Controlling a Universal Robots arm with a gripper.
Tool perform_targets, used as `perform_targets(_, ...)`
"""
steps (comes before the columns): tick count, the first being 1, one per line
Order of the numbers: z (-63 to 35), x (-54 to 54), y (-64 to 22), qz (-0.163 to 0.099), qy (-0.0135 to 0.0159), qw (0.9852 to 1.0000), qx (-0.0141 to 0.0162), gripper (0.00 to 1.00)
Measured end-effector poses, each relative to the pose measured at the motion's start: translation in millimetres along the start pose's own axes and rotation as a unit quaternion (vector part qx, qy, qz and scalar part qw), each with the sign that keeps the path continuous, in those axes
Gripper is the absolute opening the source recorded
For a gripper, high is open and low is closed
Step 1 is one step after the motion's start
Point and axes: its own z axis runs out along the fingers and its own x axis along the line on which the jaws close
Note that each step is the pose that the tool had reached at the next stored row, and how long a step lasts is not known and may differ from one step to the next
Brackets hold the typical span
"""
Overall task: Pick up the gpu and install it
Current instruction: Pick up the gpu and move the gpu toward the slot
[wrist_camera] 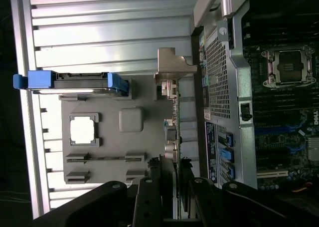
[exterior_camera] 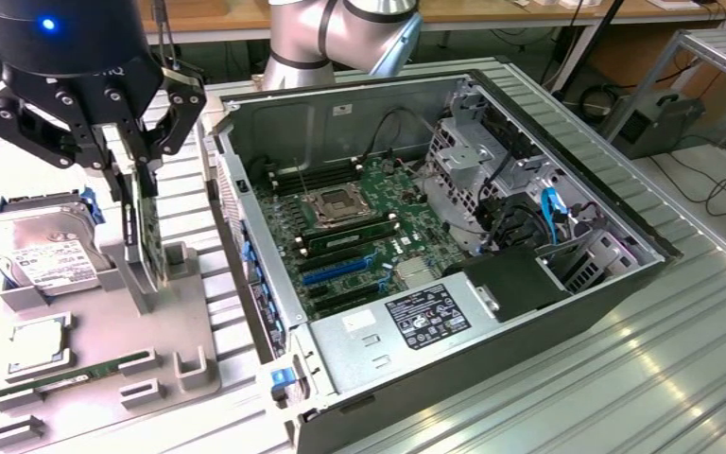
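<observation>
The gpu [exterior_camera: 146, 236] is a thin dark card standing on edge in a slot of the grey parts holder [exterior_camera: 193, 331], at the exterior view's left. My gripper [exterior_camera: 133, 184] comes down on it from above, its two black fingers pressed against either face of the card's upper part. The wrist view looks along the gpu [wrist_camera: 172, 132] edge-on, with its silver bracket [wrist_camera: 172, 67] at the far end and my gripper [wrist_camera: 169, 179] closed around the near end. The card's lower edge still sits between the holder's posts.
The open computer case [exterior_camera: 615, 284] lies just to the exterior view's right of the holder, with its motherboard [exterior_camera: 351, 236] and blue expansion slots [exterior_camera: 337, 270] exposed. A hard drive [exterior_camera: 35, 251], a processor chip [exterior_camera: 38, 345] and a green RAM stick [exterior_camera: 67, 378] rest on the holder.
</observation>
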Motion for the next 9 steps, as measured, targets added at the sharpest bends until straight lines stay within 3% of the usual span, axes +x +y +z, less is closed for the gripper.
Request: perform_targets(9,-3.9,-0.1,0.2,0.000,0.0000,1.0000,0.0000,0.27)
